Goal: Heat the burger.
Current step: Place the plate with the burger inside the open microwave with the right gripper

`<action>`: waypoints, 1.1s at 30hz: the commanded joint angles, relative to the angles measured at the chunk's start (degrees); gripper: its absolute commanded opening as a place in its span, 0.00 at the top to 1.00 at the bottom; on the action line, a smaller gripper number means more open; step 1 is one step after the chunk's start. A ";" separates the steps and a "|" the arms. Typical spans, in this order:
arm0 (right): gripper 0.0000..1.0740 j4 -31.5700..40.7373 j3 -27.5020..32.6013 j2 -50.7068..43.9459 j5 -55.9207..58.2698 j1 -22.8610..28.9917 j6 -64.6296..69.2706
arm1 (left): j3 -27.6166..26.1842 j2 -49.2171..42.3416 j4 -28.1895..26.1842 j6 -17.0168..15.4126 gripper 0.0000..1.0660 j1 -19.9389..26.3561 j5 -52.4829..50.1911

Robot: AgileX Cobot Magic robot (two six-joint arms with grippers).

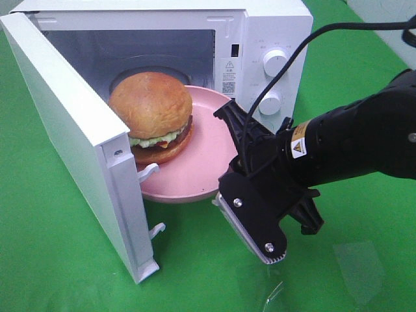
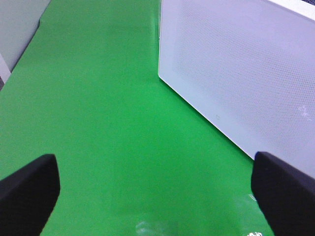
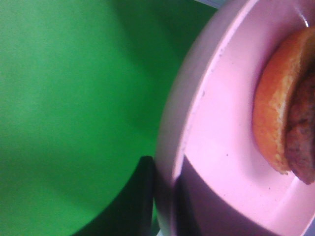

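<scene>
The burger (image 1: 153,114), with a golden bun, lettuce and a dark patty, sits on a pink plate (image 1: 205,166) held at the mouth of the open white microwave (image 1: 273,32). My right gripper (image 1: 224,159) is shut on the plate's near rim, one finger above and one below. The right wrist view shows the plate (image 3: 221,137), the burger's edge (image 3: 283,113) and my gripper (image 3: 165,206) pinching the rim. My left gripper (image 2: 156,196) is open and empty above the green cloth, next to the microwave door (image 2: 236,73). It is out of the high view.
The microwave door (image 1: 65,130) swings out to the left, its latches close to the plate's left edge. Two knobs (image 1: 273,62) sit on the microwave's right panel. Green cloth (image 1: 364,260) covers the table. A cable (image 1: 292,58) runs over my right arm.
</scene>
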 commanded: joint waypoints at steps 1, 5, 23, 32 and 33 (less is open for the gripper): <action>1.00 0.57 -3.15 2.41 -3.61 0.17 -0.11 | 0.06 -0.97 0.17 -0.23 0.08 0.06 -0.06; 1.00 0.57 -5.56 4.41 -3.61 0.17 -0.11 | 0.06 -0.97 0.17 -0.23 0.08 0.06 -0.06; 1.00 8.48 -14.09 10.94 0.34 -2.69 -10.26 | 0.06 -0.97 0.17 -0.23 0.08 0.06 -0.06; 1.00 11.12 -17.36 11.29 3.61 -5.10 -13.52 | 0.06 -0.92 0.06 -0.23 0.08 0.06 -0.06; 1.00 12.09 -18.56 11.86 5.39 -5.33 -15.01 | 0.06 -0.92 0.11 -0.23 0.08 0.06 -0.06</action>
